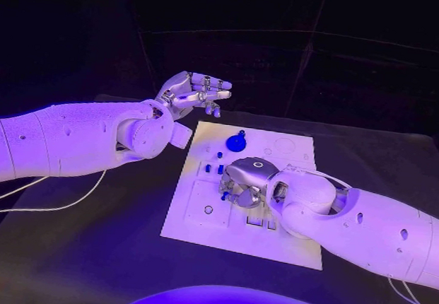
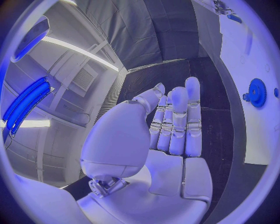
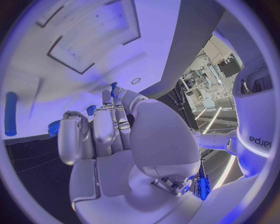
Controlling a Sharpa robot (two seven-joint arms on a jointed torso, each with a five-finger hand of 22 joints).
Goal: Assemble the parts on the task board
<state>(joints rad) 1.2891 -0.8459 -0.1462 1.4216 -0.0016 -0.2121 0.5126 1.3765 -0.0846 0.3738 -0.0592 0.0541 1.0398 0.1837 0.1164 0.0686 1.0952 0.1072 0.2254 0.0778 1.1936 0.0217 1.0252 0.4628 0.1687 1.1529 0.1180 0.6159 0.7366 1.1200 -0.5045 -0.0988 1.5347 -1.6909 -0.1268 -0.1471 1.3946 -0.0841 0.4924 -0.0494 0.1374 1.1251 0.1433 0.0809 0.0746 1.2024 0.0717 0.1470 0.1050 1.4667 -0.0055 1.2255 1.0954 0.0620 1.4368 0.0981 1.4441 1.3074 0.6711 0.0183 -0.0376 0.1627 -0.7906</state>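
While the left hand [image 1: 196,92] hovers empty, fingers loosely apart, the right hand [image 1: 246,182] pinches a small blue part [image 3: 114,87] over the task board [image 1: 204,215].

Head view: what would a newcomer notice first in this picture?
First, the white task board in the middle of the black table, with a round blue gear on its far part. The right hand is down over the board's middle, and the left hand is raised beyond the board's far left corner, holding nothing.

You look down from the head onto the bench [image 1: 89,255], while each wrist camera sits close behind its own hand, both catching the task board [image 1: 199,225].
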